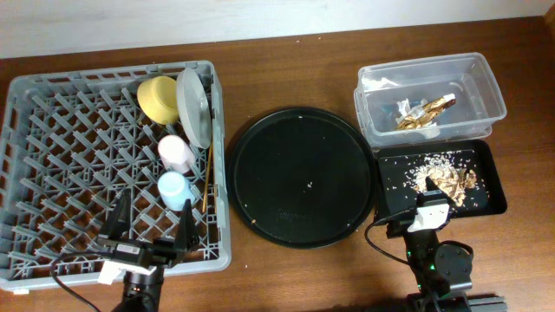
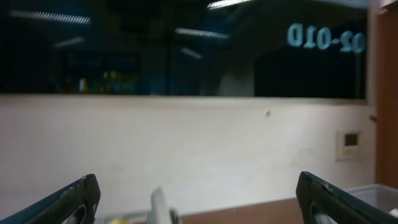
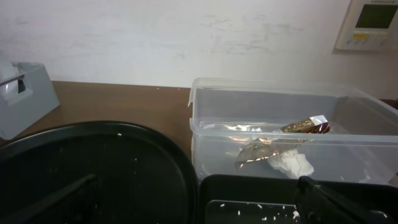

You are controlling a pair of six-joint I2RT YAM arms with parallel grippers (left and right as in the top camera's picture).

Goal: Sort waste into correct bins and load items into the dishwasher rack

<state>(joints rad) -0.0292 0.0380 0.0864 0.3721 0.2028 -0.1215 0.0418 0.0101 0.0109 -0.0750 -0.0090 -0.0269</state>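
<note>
The grey dishwasher rack point(image 1: 104, 72) at the left holds the yellow bowl point(image 1: 159, 97), the grey plate point(image 1: 192, 106) on edge, the pink cup point(image 1: 176, 152), the blue cup point(image 1: 176, 188) and the chopsticks point(image 1: 207, 173). The clear tub point(image 1: 422, 64) at the back right holds the gold wrapper point(image 1: 427, 111) and the white napkin point(image 3: 289, 163). The shallow black tray point(image 1: 498, 184) holds food scraps point(image 1: 442, 178). My left gripper point(image 1: 152, 227) is open and empty over the rack's front edge. My right gripper point(image 3: 193, 208) is open and empty at the black tray's front edge.
A large round black tray point(image 1: 301, 176) with a few crumbs lies between the rack and the bins. The wooden table's front edge is close behind both arms. A wall stands behind the table.
</note>
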